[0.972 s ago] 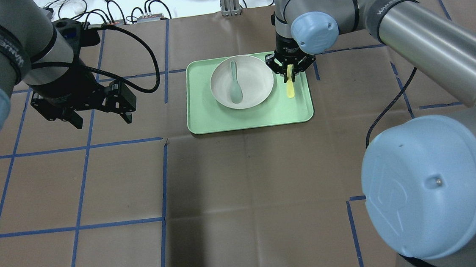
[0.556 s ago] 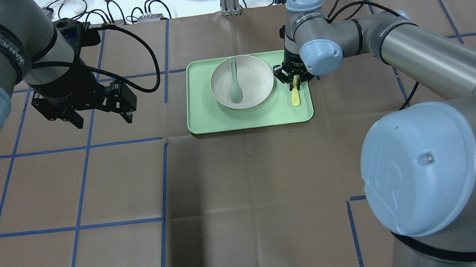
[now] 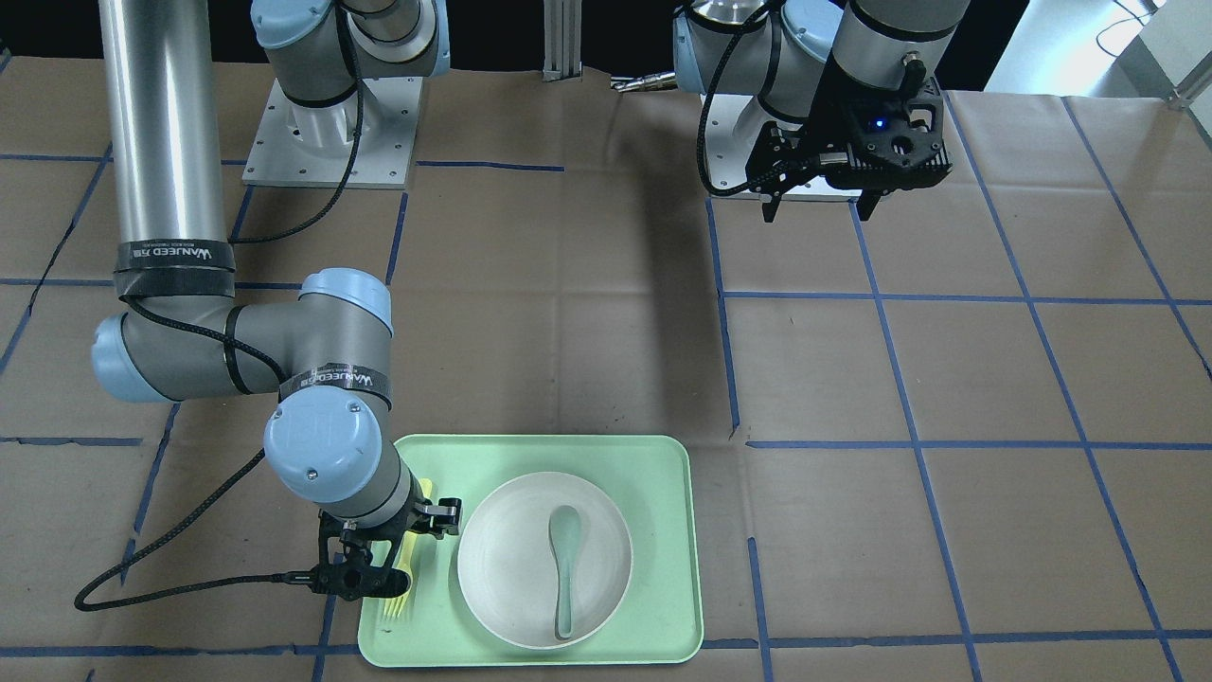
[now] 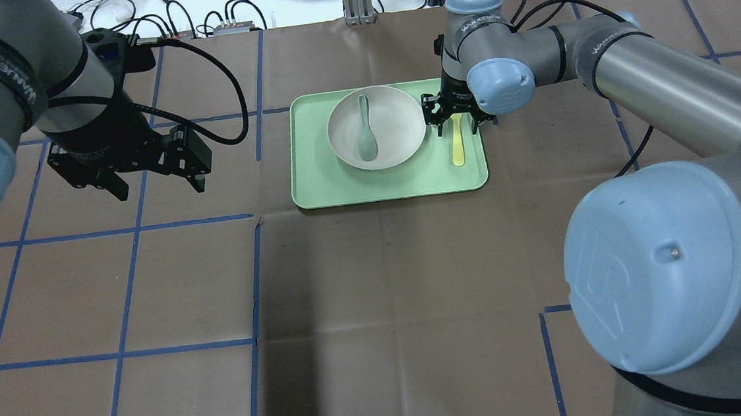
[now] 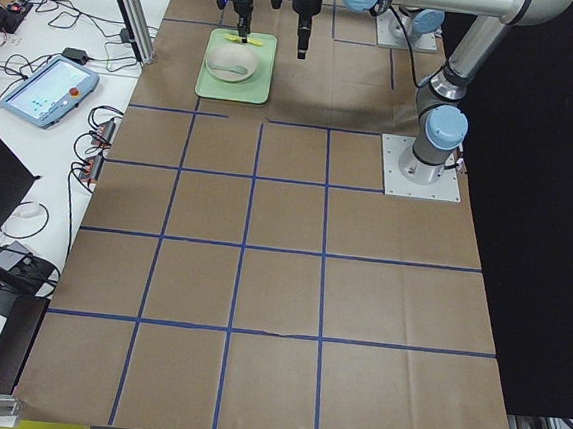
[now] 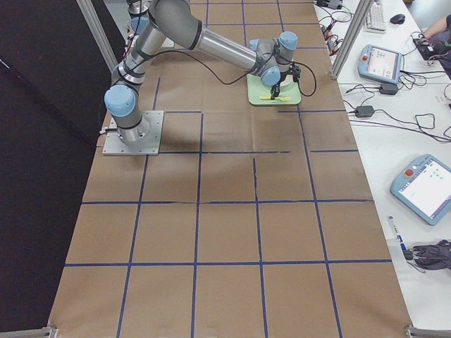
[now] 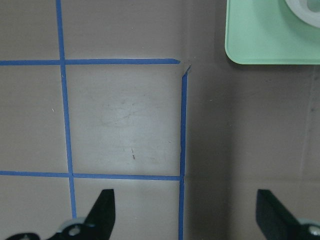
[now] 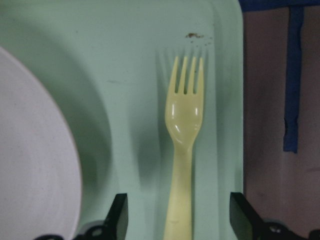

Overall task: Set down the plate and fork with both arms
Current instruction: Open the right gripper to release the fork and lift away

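Note:
The off-white plate point(image 4: 398, 136) sits on the mint-green tray point(image 4: 316, 186) with a grey-green spoon point(image 4: 366, 132) in it. The pale yellow fork point(image 4: 457, 147) lies flat on the tray, right of the plate and apart from it. My right gripper point(image 4: 455, 120) is open, low over the fork's far end. In the right wrist view the fork point(image 8: 184, 130) lies between the spread fingers point(image 8: 118, 217), touching neither. In the front view, the right gripper point(image 3: 383, 559), the fork point(image 3: 401, 580) and the plate point(image 3: 502, 568) also show. My left gripper point(image 4: 156, 178) is open and empty above the table, left of the tray.
Brown paper with blue tape lines point(image 4: 253, 277) covers the table. Cables and small boxes point(image 4: 224, 28) lie along the far edge. In the left wrist view, the tray's corner point(image 7: 260, 50) shows at top right, above bare paper.
My right gripper has carried the fork down onto the tray beside the plate and opened; the fork now lies flat. My left arm has not moved.

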Robot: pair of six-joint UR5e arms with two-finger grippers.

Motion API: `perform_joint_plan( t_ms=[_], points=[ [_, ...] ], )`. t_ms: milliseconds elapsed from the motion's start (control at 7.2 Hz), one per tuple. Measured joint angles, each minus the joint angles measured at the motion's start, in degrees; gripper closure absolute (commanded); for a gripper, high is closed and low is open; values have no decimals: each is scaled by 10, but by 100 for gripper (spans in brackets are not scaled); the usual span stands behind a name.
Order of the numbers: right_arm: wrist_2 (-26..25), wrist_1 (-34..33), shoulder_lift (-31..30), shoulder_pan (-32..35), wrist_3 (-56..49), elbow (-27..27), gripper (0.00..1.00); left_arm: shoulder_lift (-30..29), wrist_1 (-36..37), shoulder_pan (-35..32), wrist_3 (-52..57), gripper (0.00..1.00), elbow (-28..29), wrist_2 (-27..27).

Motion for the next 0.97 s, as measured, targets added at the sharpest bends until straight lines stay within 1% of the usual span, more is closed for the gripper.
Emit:
perform_joint_plan(
  t_ms=[139,278,556,972],
  points=[
    [-1,7,-17,-2,-4,2,0,0,-1,0,0,0,0,0],
    [-2,28,-44,-4,-16,6,0,0,-1,0,0,0,-2,0],
    [-7,100,-115,-15,-42,23,0,1,-1,0,0,0,-6,0],
    [-7,175,-258,-45,-64,93,0,0,0,0,-1,0,-8,-4]
  ],
)
